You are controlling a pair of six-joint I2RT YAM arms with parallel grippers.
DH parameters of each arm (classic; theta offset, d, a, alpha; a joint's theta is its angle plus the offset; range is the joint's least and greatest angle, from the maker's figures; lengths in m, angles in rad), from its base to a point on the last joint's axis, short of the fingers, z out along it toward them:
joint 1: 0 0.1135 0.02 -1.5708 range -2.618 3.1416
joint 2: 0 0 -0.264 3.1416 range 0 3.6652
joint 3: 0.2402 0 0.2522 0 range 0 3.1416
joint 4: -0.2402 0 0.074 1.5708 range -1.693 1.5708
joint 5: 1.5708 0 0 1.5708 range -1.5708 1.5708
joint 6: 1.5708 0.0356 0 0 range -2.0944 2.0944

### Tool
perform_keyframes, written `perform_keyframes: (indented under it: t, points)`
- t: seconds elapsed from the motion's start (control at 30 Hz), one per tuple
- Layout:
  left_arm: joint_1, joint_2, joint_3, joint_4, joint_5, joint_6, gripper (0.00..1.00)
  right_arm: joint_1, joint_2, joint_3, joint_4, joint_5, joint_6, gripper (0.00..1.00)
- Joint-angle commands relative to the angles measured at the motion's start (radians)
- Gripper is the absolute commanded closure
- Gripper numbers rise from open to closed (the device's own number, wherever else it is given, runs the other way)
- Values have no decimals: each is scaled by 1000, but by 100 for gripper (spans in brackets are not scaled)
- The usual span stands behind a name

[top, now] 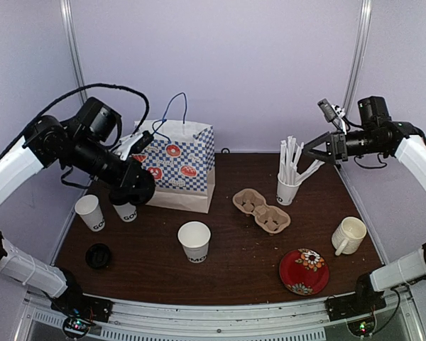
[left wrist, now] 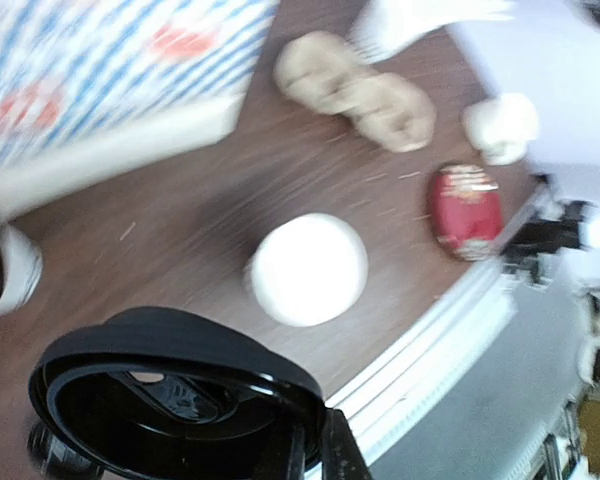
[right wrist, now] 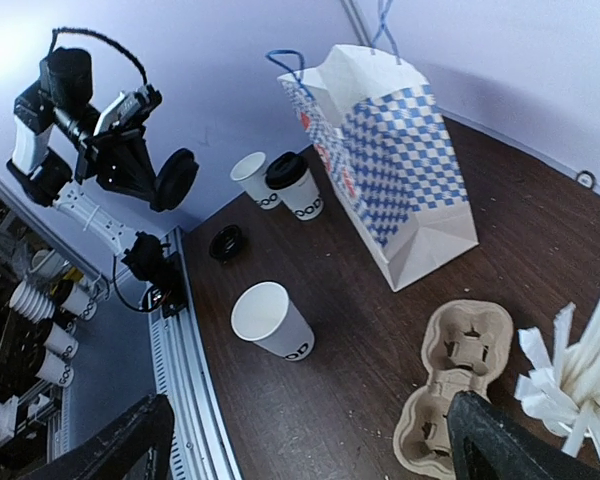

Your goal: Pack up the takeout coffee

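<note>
Capping under way: my left gripper (top: 133, 190) is clamped on the rim of a black lid (left wrist: 170, 400), held clear of the counter (top: 234, 263) at the left end, beside the blue-checked paper bag (top: 181, 167). Directly below it in the top view stands a lettered cup (right wrist: 298, 188) that the right wrist view shows already wearing a lid. An open cup (top: 90, 212) stands just to that cup's left, and a second open cup (top: 194, 240) sits well apart toward the middle of the counter. A spare lid (top: 98, 255) lies flat near the front edge. I judge the step in hand to be lidding the coffees before they go into the cardboard carrier (top: 261, 209) or the bag; no cup is packed yet. The next move, as I read it, calls for carrying the lid over one of the open cups, most likely the near one on the left, levelling it above the rim and pressing it down squarely without tipping the light cup. My right gripper (top: 316, 150) hangs with fingers spread wide and holding nothing, above the far right of the counter near the cup of white stirrers (top: 290, 188), far from any coffee cup.
</note>
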Motion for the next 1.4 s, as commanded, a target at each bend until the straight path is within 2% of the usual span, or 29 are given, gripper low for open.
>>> perform_keyframes:
  t: [0.0, 0.17, 0.23, 0.37, 0.53, 0.7, 0.97, 1.37]
  points:
    - [-56, 64, 111, 275, 268, 102, 96, 122, 52, 118, -37, 36, 3, 0]
    - [-64, 125, 155, 520, 440, 102, 95, 265, 137, 192, 126, 39, 197, 1]
    - [-64, 137, 153, 593, 478, 104, 95, 303, 172, 196, 241, 17, 358, 0]
    - [-64, 141, 109, 749, 535, 76, 95, 364, 236, 135, 575, -47, 682, 1]
    - [-65, 160, 90, 844, 566, 45, 95, 452, 305, 110, 799, -75, 890, 1]
    - [-64, 179, 88, 864, 582, 36, 96, 503, 358, 83, 1061, -101, 1103, 1]
    - [-64, 193, 84, 885, 589, 32, 96, 546, 390, 78, 1280, -132, 1262, 1]
    - [-64, 190, 80, 908, 599, 24, 96, 570, 388, 76, 1223, -138, 1221, 1]
